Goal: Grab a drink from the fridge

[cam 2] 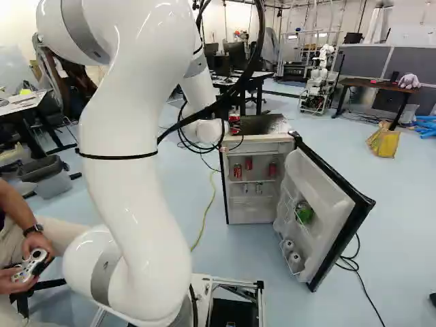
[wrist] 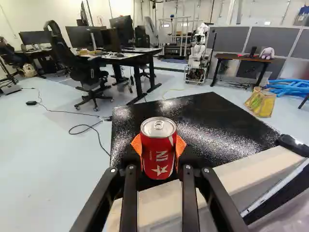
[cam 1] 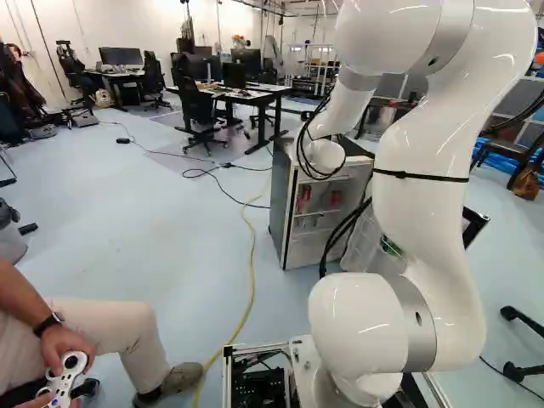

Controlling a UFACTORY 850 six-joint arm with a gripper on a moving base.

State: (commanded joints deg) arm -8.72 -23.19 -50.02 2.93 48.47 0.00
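Indoors | red can gripped | glossy black fridge top | desks beyond

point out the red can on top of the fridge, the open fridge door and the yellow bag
Red can (wrist: 158, 151): wrist view, front of its side.
Fridge door (cam 2: 315, 204): right base view, inner face.
Yellow bag (cam 2: 384, 142): right base view, middle of its side.

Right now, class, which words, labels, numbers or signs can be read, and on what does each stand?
Red can in the pincer: a white star; its white lettering runs round the curve, only partly in view, so no whole word can be read.
Red cans inside the fridge: too small to read.
Door cans: too small too.
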